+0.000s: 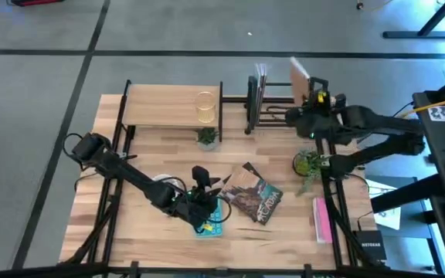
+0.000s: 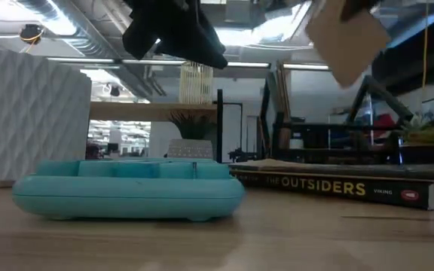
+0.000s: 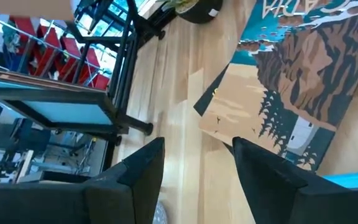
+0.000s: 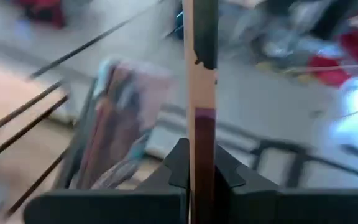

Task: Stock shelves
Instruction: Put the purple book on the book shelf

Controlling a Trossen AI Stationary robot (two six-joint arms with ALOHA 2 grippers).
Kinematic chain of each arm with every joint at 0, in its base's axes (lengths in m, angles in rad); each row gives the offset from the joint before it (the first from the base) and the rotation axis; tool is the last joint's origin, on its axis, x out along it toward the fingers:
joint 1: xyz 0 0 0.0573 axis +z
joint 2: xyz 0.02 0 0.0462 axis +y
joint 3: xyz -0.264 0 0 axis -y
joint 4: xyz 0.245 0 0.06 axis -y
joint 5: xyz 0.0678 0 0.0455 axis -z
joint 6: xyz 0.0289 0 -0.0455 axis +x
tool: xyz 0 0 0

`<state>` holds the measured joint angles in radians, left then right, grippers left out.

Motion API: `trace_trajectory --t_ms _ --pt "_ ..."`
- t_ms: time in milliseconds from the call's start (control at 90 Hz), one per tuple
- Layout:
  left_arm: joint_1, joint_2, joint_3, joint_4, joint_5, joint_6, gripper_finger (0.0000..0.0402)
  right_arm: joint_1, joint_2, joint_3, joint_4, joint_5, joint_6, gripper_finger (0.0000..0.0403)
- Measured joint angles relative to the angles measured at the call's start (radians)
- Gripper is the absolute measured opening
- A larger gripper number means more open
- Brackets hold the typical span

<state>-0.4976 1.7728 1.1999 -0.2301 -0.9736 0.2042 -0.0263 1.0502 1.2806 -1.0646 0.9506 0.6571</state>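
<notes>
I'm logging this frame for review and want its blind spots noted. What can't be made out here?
- The held book's cover: the right wrist view shows it edge-on in the right hand; the high view shows it too small.
- Books in the black rack: blurred in the right wrist view, too small from above.
- Teal case contents: the low view shows only its side, and from above the left hand covers it.

Lab or open office: exposed ceiling ducts (image 2: 44, 19), grey floor (image 1: 37, 69), desk legs (image 1: 427, 31), network box (image 1: 371, 249).
</notes>
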Motion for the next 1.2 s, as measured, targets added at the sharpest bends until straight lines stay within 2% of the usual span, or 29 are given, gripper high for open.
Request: trace_trajectory --t_ms 78,167,267,333,389,500,556,856,1200 --pt "0.002 0.0 0.0 0.001 0.006 0.002 0.0178 -0.062 -0.066 -0.101 0.295 -0.101 -0.166 0.0" --pt "0.002 0.0 0.0 0.001 0.009 0.004 0.0178 -0.149 -0.105 -0.188 0.51 -0.118 -0.237 0.0" --pt "0.002 0.0 0.0 0.001 0.01 0.004 0.0178 -0.258 -0.107 -0.251 0.572 -0.058 -0.208 0.0" --pt "0.002 0.0 0.0 0.001 0.013 0.001 0.0178 -0.33 -0.089 -0.286 0.592 -0.057 -0.164 0.0" --pt "0.002 0.0 0.0 0.002 0.013 -0.001 0.0178 -0.395 -0.067 -0.319 0.633 -0.114 -0.156 0.0" --pt "0.002 0.0 0.0 0.001 0.013 -0.014 0.0178 -0.504 0.001 -0.38 0.757 -0.293 -0.163 0.0" --pt "0.002 0.0 0.0 0.001 0.013 -0.017 0.0178 -0.537 0.04 -0.389 0.781 -0.325 -0.159 0.0" --pt "0.002 0.0 0.0 0.001 0.022 -0.035 0.0178 -0.574 0.216 -0.389 0.907 -0.376 -0.131 0.0" --pt "0.002 0.0 0.0 0.002 0.034 -0.041 0.0178 -0.575 0.244 -0.389 0.907 -0.45 -0.111 0.0012"
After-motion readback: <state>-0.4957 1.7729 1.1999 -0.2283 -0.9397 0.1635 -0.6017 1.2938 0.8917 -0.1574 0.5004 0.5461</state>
